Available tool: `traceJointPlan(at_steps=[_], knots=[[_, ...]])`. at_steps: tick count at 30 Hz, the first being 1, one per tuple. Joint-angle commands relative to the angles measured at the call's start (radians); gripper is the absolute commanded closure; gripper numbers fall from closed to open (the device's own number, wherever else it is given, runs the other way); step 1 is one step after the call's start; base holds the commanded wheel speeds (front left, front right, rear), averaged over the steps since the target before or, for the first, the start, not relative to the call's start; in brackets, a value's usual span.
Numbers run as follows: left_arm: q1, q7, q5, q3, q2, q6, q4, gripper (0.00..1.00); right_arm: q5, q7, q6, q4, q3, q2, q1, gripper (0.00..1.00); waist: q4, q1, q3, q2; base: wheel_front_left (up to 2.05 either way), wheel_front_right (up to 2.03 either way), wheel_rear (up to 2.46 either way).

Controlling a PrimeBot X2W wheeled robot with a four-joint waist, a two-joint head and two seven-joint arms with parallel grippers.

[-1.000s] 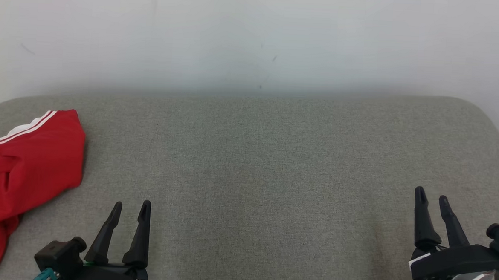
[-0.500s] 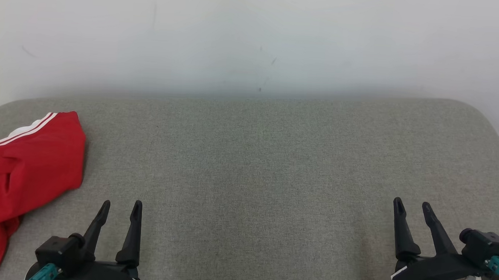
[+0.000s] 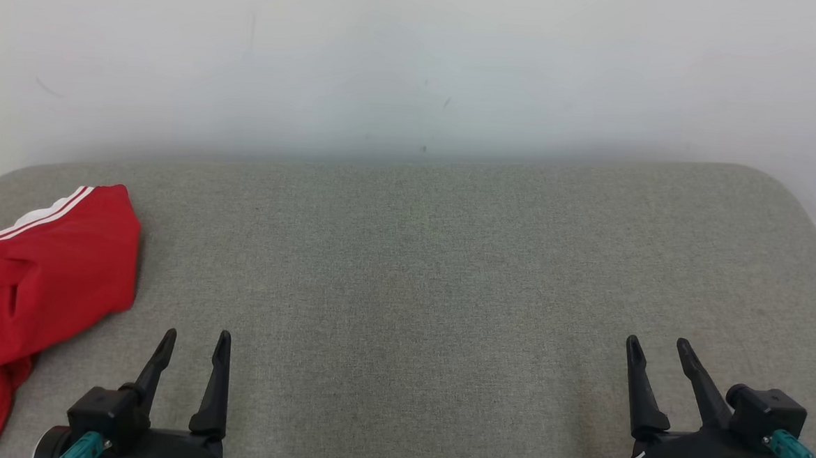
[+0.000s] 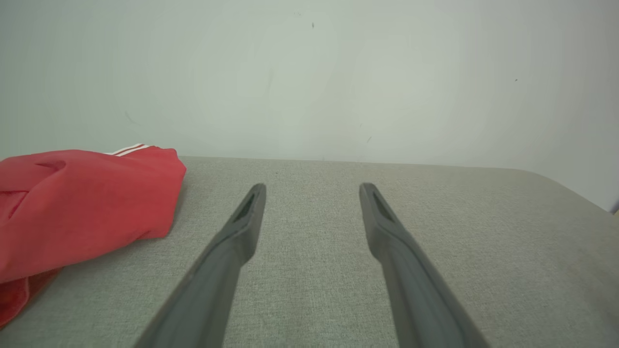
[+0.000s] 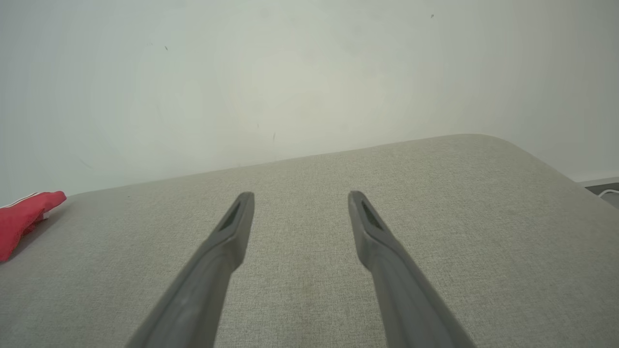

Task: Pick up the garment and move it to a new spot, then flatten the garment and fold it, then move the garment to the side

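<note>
From the head view, the bench point(image 3: 420, 271) is a broad padded slab with rounded corners, covered in a grey-green woven cloth of fine, even grain, and it runs up to a plain pale wall point(image 3: 417, 62) with a few faint scuffs. The garment point(image 3: 43, 266) lies crumpled at the bench's left end, a soft red knit with white stripes along its far edge (its folds overlap, so its full cut cannot be told), and part of it runs out of the picture. The left gripper point(image 3: 196, 335) hovers over the bench's near left edge, close to the garment but not touching it; its two tapered black jaws stand apart with nothing between them. The right gripper point(image 3: 657, 342) sits over the bench's near right edge, its jaws likewise spread and empty. In the left wrist view, the left gripper point(image 4: 313, 186) shows matte dark jaws, each with a slotted tip, held wide above the bare weave of the bench point(image 4: 483, 232), with the garment point(image 4: 82, 203) bunched on the bench's left side. In the right wrist view, the right gripper point(image 5: 301, 194) has its jaws just as wide over the bench point(image 5: 483, 203), and the garment point(image 5: 24, 212) is a small red heap at the bench's far left end.
</note>
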Motion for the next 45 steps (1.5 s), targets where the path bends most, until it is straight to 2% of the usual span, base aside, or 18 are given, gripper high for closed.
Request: traceJointPlan(at_steps=[1, 12, 34, 45], knots=[[0.005, 0.001, 0.027, 0.009, 0.000, 0.004, -0.001, 0.00, -0.029, -0.012, 0.005, -0.006, 0.009, 0.000, 0.005, 0.00, 0.000, 0.0000, 0.000, -0.0001, 0.00, 0.00, 0.00], [0.011, 0.024, 0.051, 0.027, -0.015, 0.011, 0.008, 0.00, -0.089, -0.040, 0.005, -0.016, 0.004, 0.014, 0.018, 0.00, 0.001, 0.0000, -0.003, -0.0001, 0.00, 0.00, 0.00], [-0.001, 0.036, 0.181, 0.023, -0.003, 0.036, 0.006, 0.00, -0.185, -0.066, 0.005, -0.034, 0.026, 0.030, 0.038, 0.00, 0.001, 0.0000, -0.003, -0.0001, 0.00, 0.00, 0.00], [0.002, 0.039, 0.164, 0.017, -0.002, 0.046, 0.011, 0.00, -0.166, -0.057, 0.005, -0.027, 0.013, 0.035, 0.042, 0.00, 0.003, 0.0000, -0.001, -0.0001, 0.00, 0.00, 0.00]])
